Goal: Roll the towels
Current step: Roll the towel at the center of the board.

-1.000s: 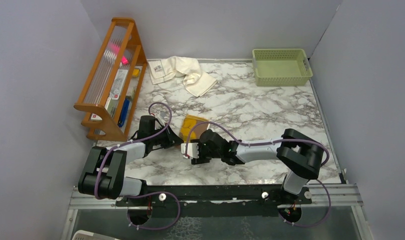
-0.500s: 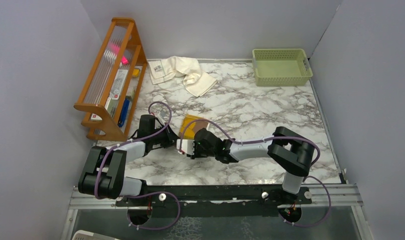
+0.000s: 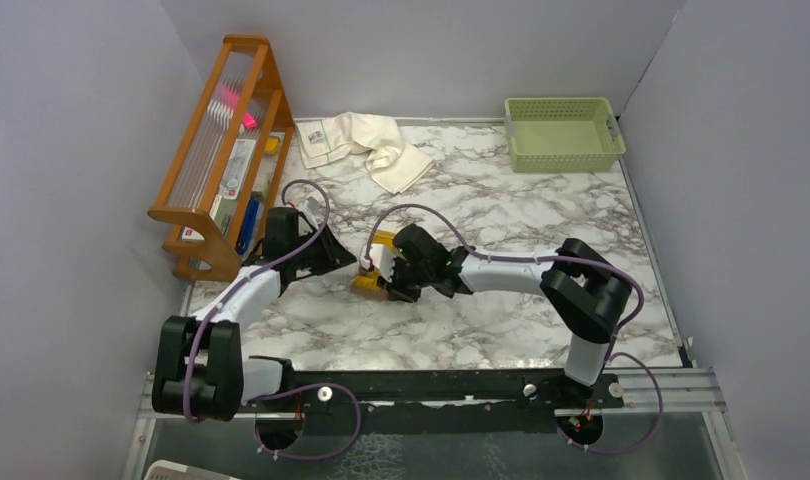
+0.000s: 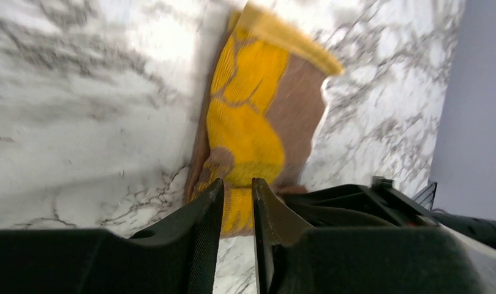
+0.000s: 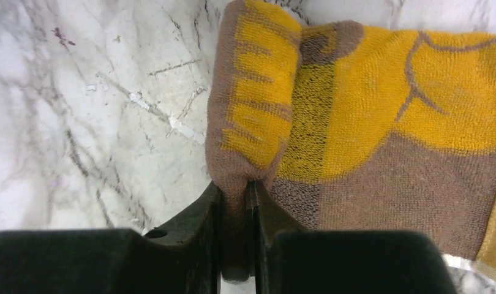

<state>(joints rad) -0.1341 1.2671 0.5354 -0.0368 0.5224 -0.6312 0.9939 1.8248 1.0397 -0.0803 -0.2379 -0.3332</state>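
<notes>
The brown towel [image 3: 382,240] with its mustard-yellow side up lies partly rolled on the marble table, left of centre. My right gripper [image 3: 374,279] is shut on the rolled brown fold of the towel [image 5: 386,122]; the cloth bulges up between its tips [image 5: 233,184]. My left gripper [image 3: 352,263] is at the roll's left end. Its jaws stand narrowly apart with the yellow cloth [image 4: 251,122] below the tips [image 4: 238,184]. The cream towel [image 3: 366,145] with its label patch lies crumpled at the back of the table, untouched.
A wooden rack [image 3: 226,150] holding pens and small items stands along the left edge, close to my left arm. A green plastic basket [image 3: 563,132] sits at the back right corner. Grey walls enclose the table on three sides.
The left gripper has lifted and moved a little toward the back. The flat yellow patch has shrunk as the cloth rolled up.
</notes>
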